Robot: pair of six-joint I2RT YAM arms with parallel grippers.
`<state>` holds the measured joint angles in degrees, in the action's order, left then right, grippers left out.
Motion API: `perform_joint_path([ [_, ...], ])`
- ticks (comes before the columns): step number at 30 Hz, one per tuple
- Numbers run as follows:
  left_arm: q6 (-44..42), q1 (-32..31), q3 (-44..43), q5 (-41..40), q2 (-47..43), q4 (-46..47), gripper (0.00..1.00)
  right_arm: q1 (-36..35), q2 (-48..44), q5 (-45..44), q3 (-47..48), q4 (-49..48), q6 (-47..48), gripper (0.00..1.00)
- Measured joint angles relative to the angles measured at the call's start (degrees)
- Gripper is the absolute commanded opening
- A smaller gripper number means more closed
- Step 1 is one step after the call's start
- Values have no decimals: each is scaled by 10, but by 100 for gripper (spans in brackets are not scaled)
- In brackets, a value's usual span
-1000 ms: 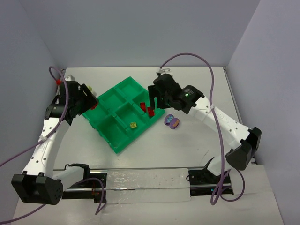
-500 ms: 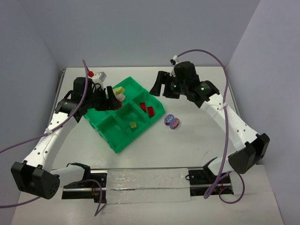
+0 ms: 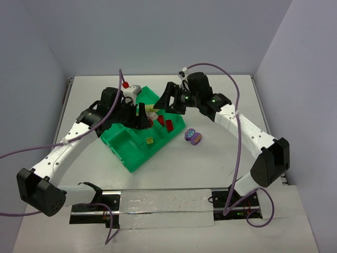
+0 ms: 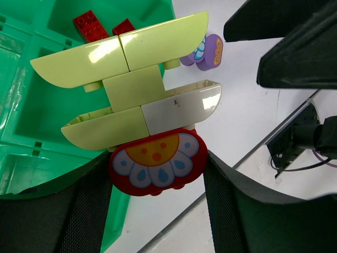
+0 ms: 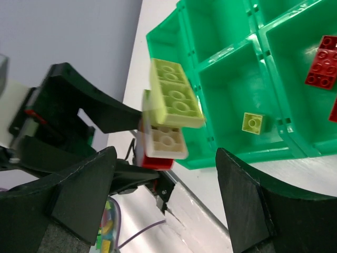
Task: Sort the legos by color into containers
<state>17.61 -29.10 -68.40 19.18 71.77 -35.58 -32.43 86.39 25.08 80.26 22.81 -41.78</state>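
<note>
My left gripper (image 4: pixel 157 182) is shut on a joined stack of legos (image 4: pixel 131 89): pale yellow-green pieces, one white piece and a red flower-printed piece (image 4: pixel 155 163) at the bottom. It holds the stack above the green tray (image 3: pixel 131 153), near the tray's far corner (image 3: pixel 151 109). My right gripper (image 3: pixel 165 101) is open and empty, facing the stack (image 5: pixel 174 105) from the right. Two red bricks (image 3: pixel 165 123) lie in one compartment, a small yellow-green brick (image 3: pixel 149 140) in another. A purple flower piece (image 3: pixel 192 136) lies on the table right of the tray.
The tray sits turned diagonally at mid-table. Purple cables loop over both arms. The right gripper's black fingers (image 4: pixel 284 37) fill the top right of the left wrist view. Grey walls close the left, back and right sides.
</note>
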Motion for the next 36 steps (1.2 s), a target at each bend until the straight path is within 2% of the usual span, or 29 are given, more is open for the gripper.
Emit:
perform_joint_path([
  [14,0,-21,-13,-33,15,3,0,-1,49,20,-2,-49,-32,83],
  [19,0,-22,-13,-38,11,3,0,-1,64,26,-5,-64,-42,79],
  [31,-2,-23,-13,-39,-1,3,0,-2,68,68,-12,-127,-69,61],
  [36,-3,-23,-13,-39,-7,4,0,-2,69,75,-21,-156,-85,59],
])
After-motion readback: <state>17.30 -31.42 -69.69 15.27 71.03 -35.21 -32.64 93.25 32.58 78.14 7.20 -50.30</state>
